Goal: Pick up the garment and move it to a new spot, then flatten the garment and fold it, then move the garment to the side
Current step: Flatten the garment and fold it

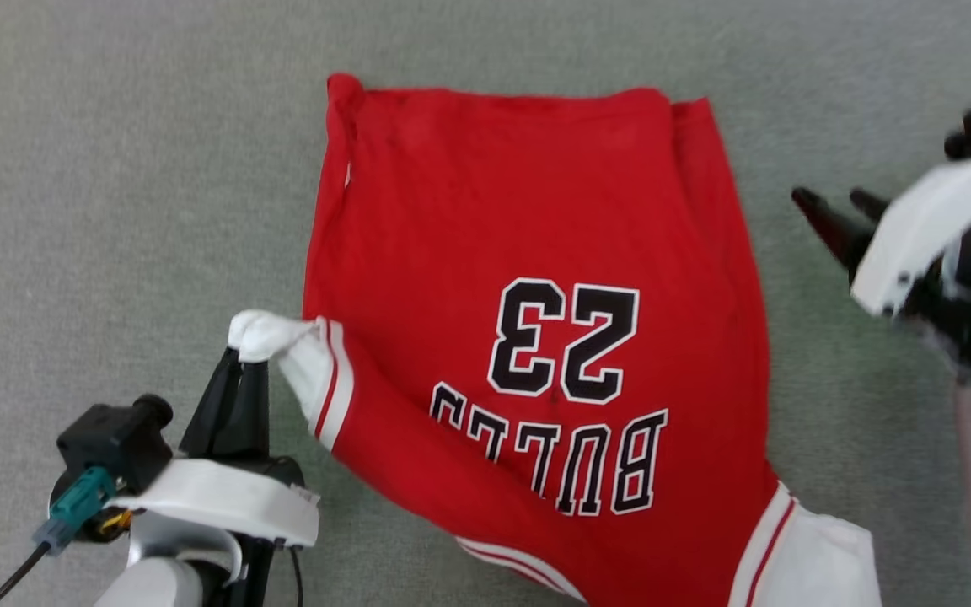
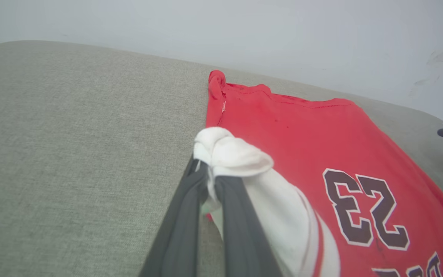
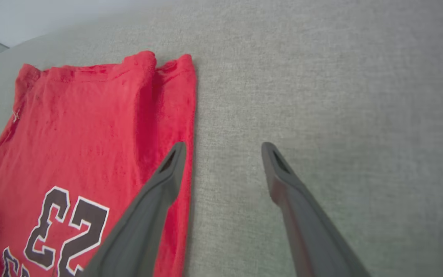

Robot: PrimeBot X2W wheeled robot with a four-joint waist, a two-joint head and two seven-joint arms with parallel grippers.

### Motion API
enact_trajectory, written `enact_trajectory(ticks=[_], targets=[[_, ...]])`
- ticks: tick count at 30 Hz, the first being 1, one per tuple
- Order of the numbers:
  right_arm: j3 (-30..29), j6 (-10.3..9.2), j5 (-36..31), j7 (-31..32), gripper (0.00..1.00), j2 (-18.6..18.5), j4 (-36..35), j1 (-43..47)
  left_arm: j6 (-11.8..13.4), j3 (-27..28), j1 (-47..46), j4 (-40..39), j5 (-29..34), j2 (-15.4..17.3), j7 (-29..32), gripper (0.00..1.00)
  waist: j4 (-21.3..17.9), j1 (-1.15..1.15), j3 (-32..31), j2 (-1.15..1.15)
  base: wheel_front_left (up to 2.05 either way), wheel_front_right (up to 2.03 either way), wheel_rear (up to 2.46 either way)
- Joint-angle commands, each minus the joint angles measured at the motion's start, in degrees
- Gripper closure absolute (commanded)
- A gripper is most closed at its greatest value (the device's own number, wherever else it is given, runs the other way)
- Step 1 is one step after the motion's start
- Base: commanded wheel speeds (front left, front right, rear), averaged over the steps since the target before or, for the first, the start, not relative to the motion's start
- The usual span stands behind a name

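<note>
the red thin-fabric jersey t-shirt (image 1: 536, 236) with white short sleeves is laid flat on the grey woven fabric surface (image 1: 115, 169), with its lettering inverted in the head view. one bunched white sleeve (image 1: 270, 335) is clamped by the left gripper (image 1: 241, 358). the right gripper (image 1: 831, 201) is spread wide and empty, just beside the shirt's right edge.

Soft cloth on rough woven fabric
The garment (image 1: 469, 211) is thin, matt jersey cloth; the grey surface (image 1: 115, 169) under it looks coarse and woven.
</note>
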Motion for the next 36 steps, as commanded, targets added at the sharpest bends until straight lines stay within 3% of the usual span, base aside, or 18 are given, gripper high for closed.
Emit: enact_trajectory(ticks=[1,4,10,17,18,19,20,24,29,36], targets=[[0.3,-0.02,-0.1,1.1,0.0,-0.2,1.1,-2.5,0.0,-0.3,-1.1,-0.4,0.5,-0.2,0.0,1.0,2.0,-0.01,3.4,0.0,0.0,0.0,0.0],[1.3,-0.02,-0.7,6.2,0.0,-0.1,6.3,-9.9,-0.1,-0.7,-3.0,-1.4,1.5,-0.8,-0.6,1.0,3.0,-0.01,5.9,0.0,0.0,0.0,0.0],[3.5,-0.02,-2.8,9.8,0.0,-0.1,13.9,-20.3,-1.0,-2.0,-5.8,-2.1,2.4,-2.7,-2.0,1.0,5.3,-0.01,10.3,0.0,0.0,0.0,0.0],[4.1,-0.06,-5.6,16.8,0.03,0.7,25.8,-23.2,-2.1,-2.8,-7.6,-1.0,2.6,-3.8,-2.7,1.0,7.0,-0.01,11.9,0.0,0.0,0.0,0.0],[4.2,-0.05,-6.1,17.7,0.32,0.9,27.1,-23.1,-2.1,-2.9,-7.6,-0.8,2.5,-3.9,-2.8,1.0,7.1,-0.01,11.9,0.0,0.0,0.0,0.0],[4.3,-0.05,-6.3,18.1,0.79,1.2,27.9,-23.1,-2.2,-2.9,-7.7,-0.6,2.5,-4.0,-2.9,1.0,7.2,-0.01,11.8,0.0,0.0,0.0,0.0],[4.4,-0.05,-6.5,17.9,1.0,1.4,28.4,-23.5,-2.2,-3.0,-7.7,-0.4,2.4,-4.1,-3.1,1.0,7.3,-0.01,11.7,0.0,0.0,0.0,0.0],[5.6,-0.02,-7.2,15.2,1.0,-0.1,27.1,-24.9,-2.5,-3.2,-7.0,0.9,1.9,-4.5,-3.2,1.0,7.3,-0.01,10.1,0.0,0.0,0.0,0.0],[8.0,-0.05,-6.8,10.8,1.0,-5.0,22.0,-25.3,-2.5,-3.3,-5.2,3.1,0.9,-4.1,-2.7,1.0,6.2,-0.01,5.5,0.0,0.0,0.0,0.0],[6.9,-0.05,-3.1,9.6,1.0,-11.3,12.8,-13.5,-1.7,-3.2,-1.1,6.0,-0.5,-2.8,-1.6,1.0,2.8,-0.01,-3.3,0.0,0.0,0.0,0.0]])
